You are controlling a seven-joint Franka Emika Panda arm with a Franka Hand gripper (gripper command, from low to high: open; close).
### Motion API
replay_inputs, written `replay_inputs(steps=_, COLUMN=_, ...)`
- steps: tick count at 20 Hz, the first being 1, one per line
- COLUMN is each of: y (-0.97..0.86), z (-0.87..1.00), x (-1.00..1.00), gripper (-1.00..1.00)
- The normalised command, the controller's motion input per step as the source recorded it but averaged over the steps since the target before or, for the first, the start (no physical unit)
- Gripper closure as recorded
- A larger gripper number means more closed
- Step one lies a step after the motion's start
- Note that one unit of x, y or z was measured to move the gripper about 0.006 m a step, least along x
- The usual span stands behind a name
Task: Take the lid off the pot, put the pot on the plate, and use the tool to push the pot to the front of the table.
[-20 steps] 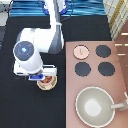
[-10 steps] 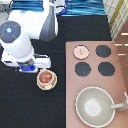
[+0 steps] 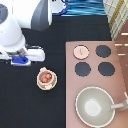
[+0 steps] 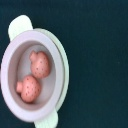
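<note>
We find the pot (image 3: 46,78) uncovered on the black table (image 3: 30,110), at the exterior view's left of centre, with two reddish pieces inside. The lid (image 3: 81,51) lies on the stove (image 3: 120,75), on its burner place nearest the exterior view's top-left, well apart from the pot. So the lid step is done. A cream rim shows under the pot in the wrist view: we judge this to be the plate (image 4: 64,60), so the pot appears set on it. We see no tool, and the push is not yet done.

The gripper (image 3: 20,59) hangs near the pot, toward the exterior view's top-left of it, holding nothing we can see. A sink sits beside the burners.
</note>
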Motion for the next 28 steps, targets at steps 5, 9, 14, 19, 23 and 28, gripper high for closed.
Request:
replay_inputs(steps=5, y=-0.15, z=0.16, x=-0.69, gripper=-1.0)
replay_inputs(steps=9, y=-0.08, z=0.0, x=-0.74, gripper=-1.0)
replay_inputs(steps=14, y=-0.13, z=-0.32, x=-0.83, gripper=-1.0)
replay_inputs(steps=19, y=-0.34, z=-0.48, x=-0.91, gripper=-1.0)
replay_inputs(steps=23, y=-0.43, z=-0.46, x=-0.95, gripper=-1.0)
replay_inputs(steps=28, y=-0.43, z=-0.47, x=-0.95, gripper=-1.0)
